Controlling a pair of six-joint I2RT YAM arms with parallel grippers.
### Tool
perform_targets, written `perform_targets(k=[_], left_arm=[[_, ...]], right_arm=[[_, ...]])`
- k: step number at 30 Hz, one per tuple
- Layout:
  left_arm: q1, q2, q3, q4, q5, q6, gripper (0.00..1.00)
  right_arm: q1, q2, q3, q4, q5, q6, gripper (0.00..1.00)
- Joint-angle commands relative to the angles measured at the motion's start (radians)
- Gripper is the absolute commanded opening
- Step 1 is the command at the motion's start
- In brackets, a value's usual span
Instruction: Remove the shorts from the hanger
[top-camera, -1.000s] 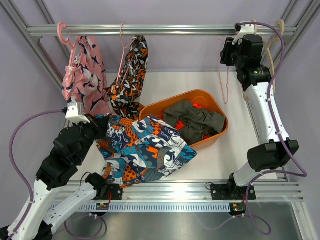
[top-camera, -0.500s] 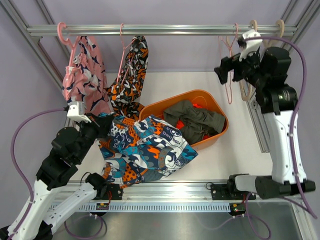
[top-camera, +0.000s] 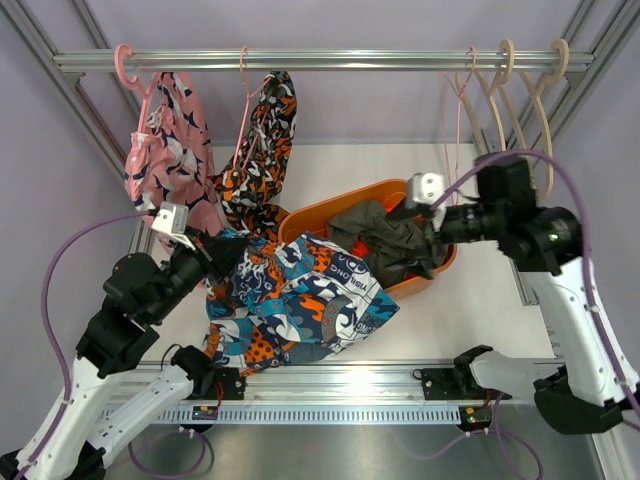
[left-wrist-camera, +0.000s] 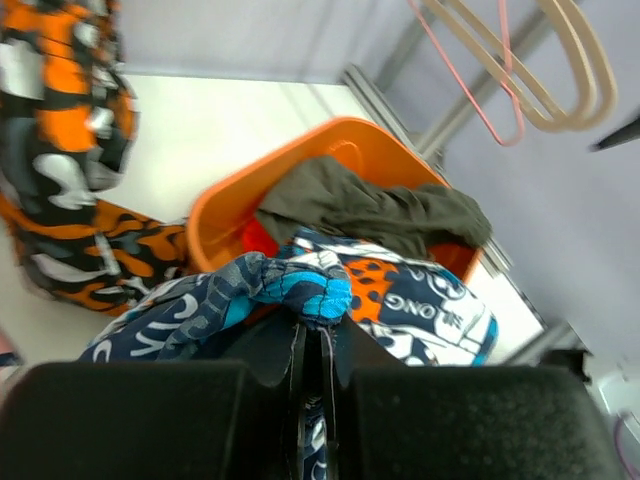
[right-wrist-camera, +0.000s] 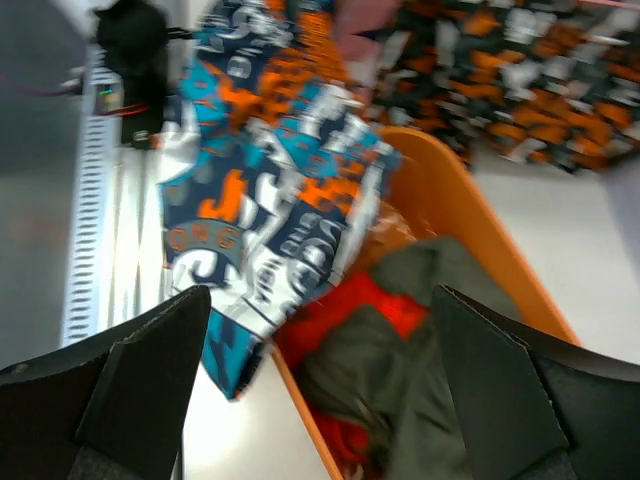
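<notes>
Clerk: Item: blue print shorts (top-camera: 300, 305)?
Checker: Draped from orange bin (top-camera: 390, 187) rim onto worktop (top-camera: 480, 300); left tool (left-wrist-camera: 310, 335) clamped on a fold.
Clerk: Right tool (right-wrist-camera: 318, 300)?
Checker: Fingers wide apart, over the bin's olive shorts (top-camera: 390, 240).

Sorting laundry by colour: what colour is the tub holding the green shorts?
Orange; the tub shows best in the top view.

White letters "ONG" on the blue-and-orange printed shorts (left-wrist-camera: 400, 300), at two o'clock from my left gripper (left-wrist-camera: 308, 335).

Even bright light, right-wrist motion blur.
</notes>
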Motion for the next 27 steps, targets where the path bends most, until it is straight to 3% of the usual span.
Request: perform_targets(k=[1, 5, 9, 11, 12, 13, 14, 21, 27], left_arm=[[0.002, 0.011, -0.026, 0.097, 0.199, 0.026, 0.06], [0.003, 0.027, -0.067, 0.073, 0.250, 0.015, 0.11], [0.003, 0.055, -0.144, -0.041, 0.275, -0.032, 0.28], [0.002, 0.067, -0.207, -0.087, 0.275, -0.075, 0.54], [0.002, 0.067, -0.222, -0.098, 0.277, -0.082, 0.80], [0.002, 0.063, -0.239, -0.107, 0.274, -0.085, 0.93], [0.002, 0.054, -0.237, -0.125, 0.269, -0.083, 0.99], [0.002, -0.069, -0.023, -0.217, 0.110, -0.003, 0.99], [0.002, -0.100, 0.161, -0.269, 0.021, 0.026, 0.99]], right_arm=[[0.239, 0.019, -0.117, 0.141, 0.072, 0.104, 0.99], [0.308, 0.074, -0.087, 0.269, 0.140, 0.222, 0.99], [0.306, 0.174, 0.001, 0.250, 0.147, 0.258, 0.99], [0.308, 0.180, 0.001, 0.246, 0.118, 0.237, 0.99], [0.309, 0.181, 0.001, 0.212, 0.071, 0.212, 1.00], [0.311, 0.181, 0.002, 0.188, 0.045, 0.183, 0.99], [0.315, 0.186, 0.002, 0.162, 0.020, 0.119, 0.99], [0.435, 0.215, -0.021, -0.021, 0.006, -0.165, 0.99], [0.616, 0.253, -0.058, 0.023, 0.158, -0.271, 0.99]])
